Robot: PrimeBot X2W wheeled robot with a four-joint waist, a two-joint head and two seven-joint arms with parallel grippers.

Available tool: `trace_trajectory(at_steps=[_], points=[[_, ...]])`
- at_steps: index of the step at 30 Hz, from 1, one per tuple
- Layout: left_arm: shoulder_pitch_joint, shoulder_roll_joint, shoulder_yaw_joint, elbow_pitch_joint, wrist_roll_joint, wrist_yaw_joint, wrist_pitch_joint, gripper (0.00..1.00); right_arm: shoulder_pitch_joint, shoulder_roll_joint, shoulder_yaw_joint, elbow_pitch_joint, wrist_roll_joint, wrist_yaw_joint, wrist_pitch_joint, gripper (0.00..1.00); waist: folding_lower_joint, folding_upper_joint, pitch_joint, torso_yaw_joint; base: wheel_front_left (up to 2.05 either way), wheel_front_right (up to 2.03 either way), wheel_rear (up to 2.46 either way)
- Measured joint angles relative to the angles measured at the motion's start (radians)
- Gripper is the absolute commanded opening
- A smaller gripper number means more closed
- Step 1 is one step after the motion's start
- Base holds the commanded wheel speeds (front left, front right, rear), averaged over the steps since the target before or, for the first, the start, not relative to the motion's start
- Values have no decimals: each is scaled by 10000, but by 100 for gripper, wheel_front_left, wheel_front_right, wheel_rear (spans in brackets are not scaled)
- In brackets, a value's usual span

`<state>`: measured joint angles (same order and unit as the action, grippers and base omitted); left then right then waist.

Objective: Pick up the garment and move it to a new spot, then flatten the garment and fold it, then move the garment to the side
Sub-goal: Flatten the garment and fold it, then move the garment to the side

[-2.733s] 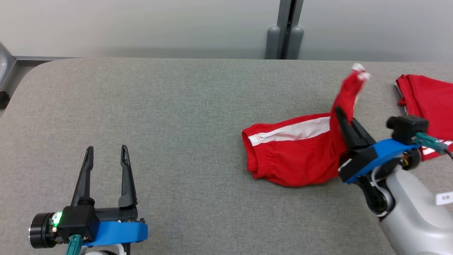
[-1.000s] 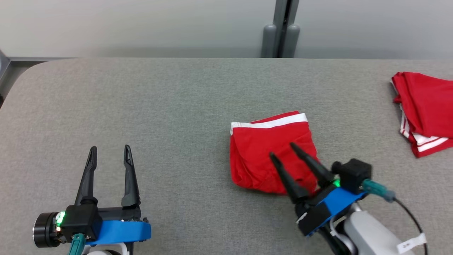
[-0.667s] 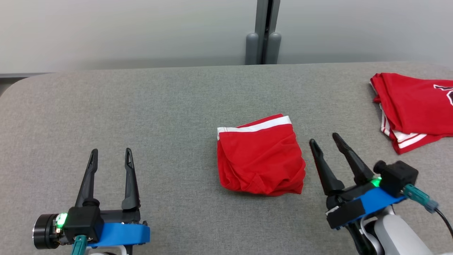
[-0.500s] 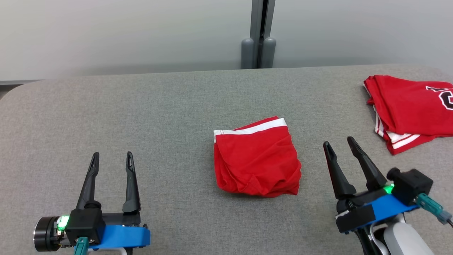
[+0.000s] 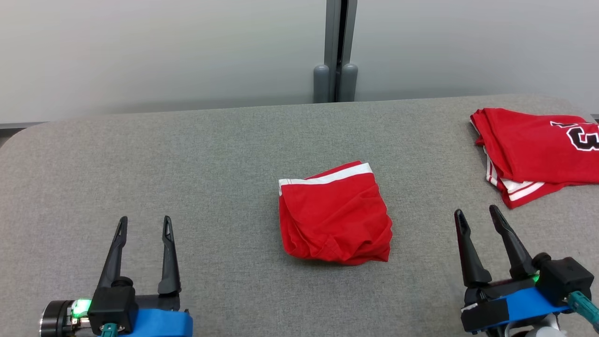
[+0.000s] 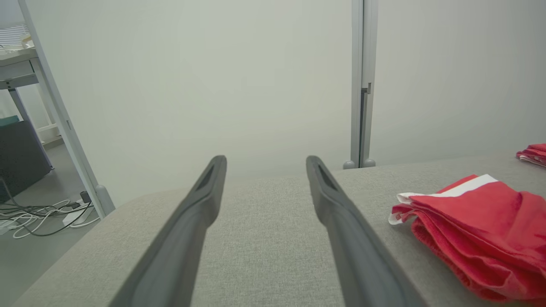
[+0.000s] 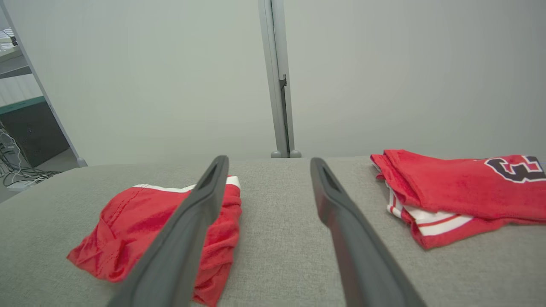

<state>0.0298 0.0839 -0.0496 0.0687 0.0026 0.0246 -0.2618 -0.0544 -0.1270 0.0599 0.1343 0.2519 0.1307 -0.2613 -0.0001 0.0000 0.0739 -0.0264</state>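
**Folded red shorts (image 5: pixel 334 220) mid-table, both grippers spread and empty**

Shows the shorts folded into a compact, slightly rumpled square near the middle of the grey table (image 5: pixel 210 154), lying flat, with a white band (image 5: pixel 327 174) along the far edge and bunched folds toward the near edge. Places the left gripper (image 5: pixel 144 220) at the near left of the table, well apart from the shorts, its two dark fingers pointing away from the robot and spread wide, with nothing between them. Places the right gripper (image 5: pixel 476 210) at the near right, near the shorts yet not touching them, fingers likewise spread wide and holding nothing. Finds the shorts between the two grippers, closer to the right one. Along the right gripper's fingers: shorts off to the left, bare table in the gap, and a folded red jersey (image 7: pixel 448 183) off to the right. Sets that jersey, with white trim and dark lettering, at the far right of the table, well apart from the shorts. Behind the table, a pale wall (image 5: pixel 140 56) with a grey post (image 5: pixel 338 42) at its middle. Past the table's left end, in the left wrist view, loose cables (image 6: pixel 38 213) on the floor.
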Motion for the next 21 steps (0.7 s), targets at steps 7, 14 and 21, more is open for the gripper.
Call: trace_trajectory(at_steps=[7, 14, 21], points=[[135, 111, 111, -368, -466, -313, 0, 100, 328, 238, -397, -138, -357, 0, 6, 100, 0, 0, -102, 71, 0, 0, 0], [256, 291, 372, -410, -788, -621, 0, 100, 386, 343, -587, -33, -489, 0, 136, 100, 0, 0, -147, 223, 0, 0, 0], [259, 288, 671, -318, -970, -740, 0, 100, 368, 387, -637, 355, -487, 0, 174, 100, 0, 0, -106, 281, 0, 0, 0]])
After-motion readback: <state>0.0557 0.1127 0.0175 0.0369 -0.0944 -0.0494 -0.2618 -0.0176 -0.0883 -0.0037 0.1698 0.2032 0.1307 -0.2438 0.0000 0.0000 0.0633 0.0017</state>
